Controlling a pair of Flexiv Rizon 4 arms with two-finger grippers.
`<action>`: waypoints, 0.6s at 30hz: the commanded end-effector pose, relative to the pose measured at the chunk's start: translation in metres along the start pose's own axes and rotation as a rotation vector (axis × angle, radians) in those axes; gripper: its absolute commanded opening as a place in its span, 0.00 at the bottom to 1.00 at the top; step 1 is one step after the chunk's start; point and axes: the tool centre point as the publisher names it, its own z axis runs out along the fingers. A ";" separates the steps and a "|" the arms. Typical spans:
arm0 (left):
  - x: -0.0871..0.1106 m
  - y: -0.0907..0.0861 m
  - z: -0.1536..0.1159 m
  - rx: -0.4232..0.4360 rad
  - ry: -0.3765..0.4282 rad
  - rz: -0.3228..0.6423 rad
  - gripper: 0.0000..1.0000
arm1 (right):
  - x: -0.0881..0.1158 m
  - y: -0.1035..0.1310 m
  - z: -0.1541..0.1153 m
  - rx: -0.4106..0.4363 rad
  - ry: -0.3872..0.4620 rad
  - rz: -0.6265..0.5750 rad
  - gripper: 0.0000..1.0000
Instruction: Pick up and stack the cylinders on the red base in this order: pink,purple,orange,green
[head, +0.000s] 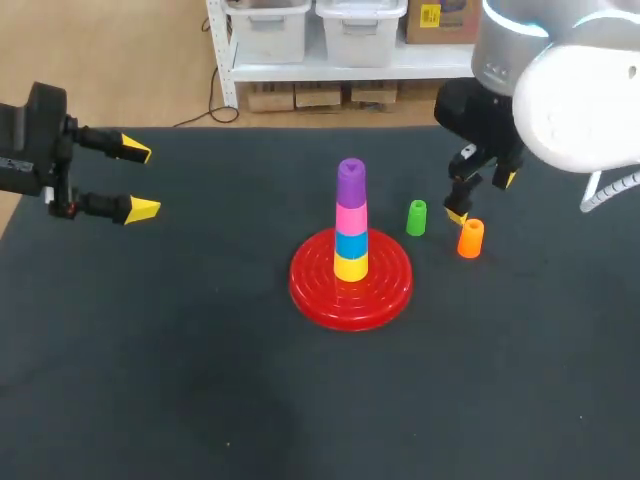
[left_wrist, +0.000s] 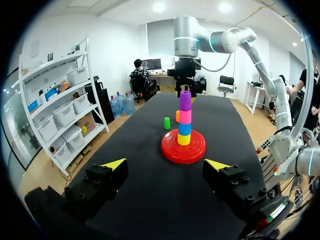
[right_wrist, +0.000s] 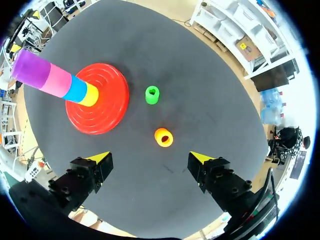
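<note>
Red base (head: 312, 292) sits mid-table; the stack (head: 350, 222) on it reads yellow, blue, pink, purple. Our left gripper (head: 140, 180) is wide open, well off to the side. Our right gripper (right_wrist: 150, 159) is wide open and empty, with the orange cylinder (right_wrist: 163, 137) just ahead and the green cylinder (right_wrist: 151, 94) beyond it, nearer the base. Orange looks like light, stiff, slick hollow plastic, so we'd pinch the side walls mid-height. No legible print on any piece.

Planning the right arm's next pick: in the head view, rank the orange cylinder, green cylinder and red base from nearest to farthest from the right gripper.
1. Orange cylinder, right beside the right gripper.
2. Green cylinder, between gripper and base.
3. Red base, mid-table.
</note>
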 end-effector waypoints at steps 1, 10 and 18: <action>0.001 0.000 0.000 -0.001 -0.005 0.003 1.00 | 0.005 0.001 -0.001 0.003 -0.032 0.001 1.00; 0.001 0.000 0.000 -0.001 -0.005 0.003 1.00 | 0.005 0.001 -0.001 0.003 -0.032 0.001 1.00; 0.001 0.000 0.000 -0.001 -0.005 0.003 1.00 | 0.004 -0.001 0.002 0.005 -0.027 0.008 1.00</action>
